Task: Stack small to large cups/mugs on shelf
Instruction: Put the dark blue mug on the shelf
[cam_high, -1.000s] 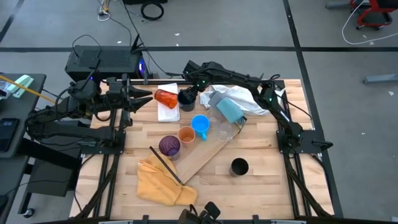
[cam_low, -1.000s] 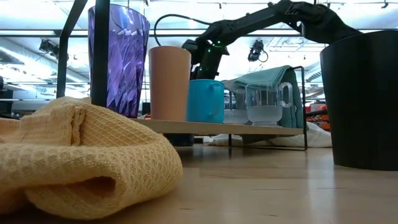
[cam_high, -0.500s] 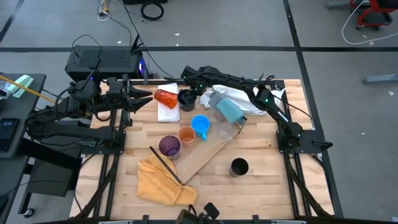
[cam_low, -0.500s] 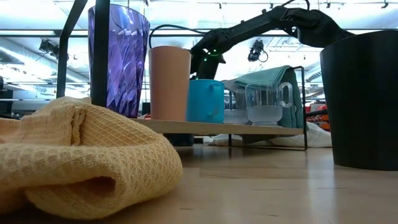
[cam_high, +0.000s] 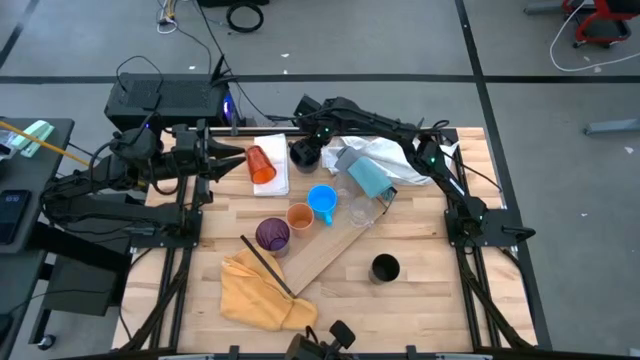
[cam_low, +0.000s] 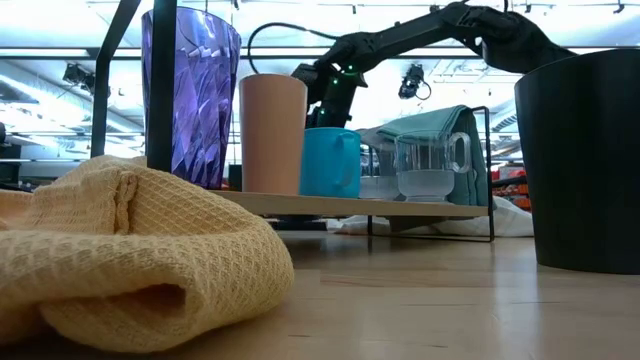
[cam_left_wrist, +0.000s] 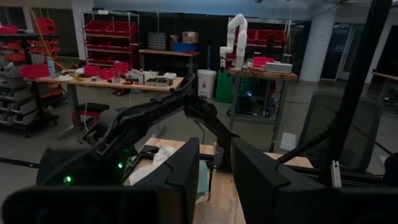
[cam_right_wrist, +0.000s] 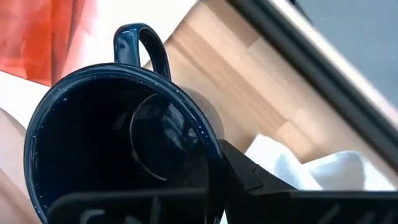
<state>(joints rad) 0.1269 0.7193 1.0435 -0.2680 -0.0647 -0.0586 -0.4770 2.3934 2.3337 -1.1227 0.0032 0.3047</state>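
5 cups (cam_high: 299, 219) stand upright on the pale shelf (cam_high: 330, 252); dark bluish cup (cam_right_wrist: 118, 149) is tilted.

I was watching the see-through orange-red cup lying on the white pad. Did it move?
Yes. The orange-red tumbler shifted along the white pad, away from the dark blue mug that the right gripper grips.

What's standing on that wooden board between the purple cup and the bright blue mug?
A small orange cup stands between the purple cup and the blue mug on the board, seen from above.
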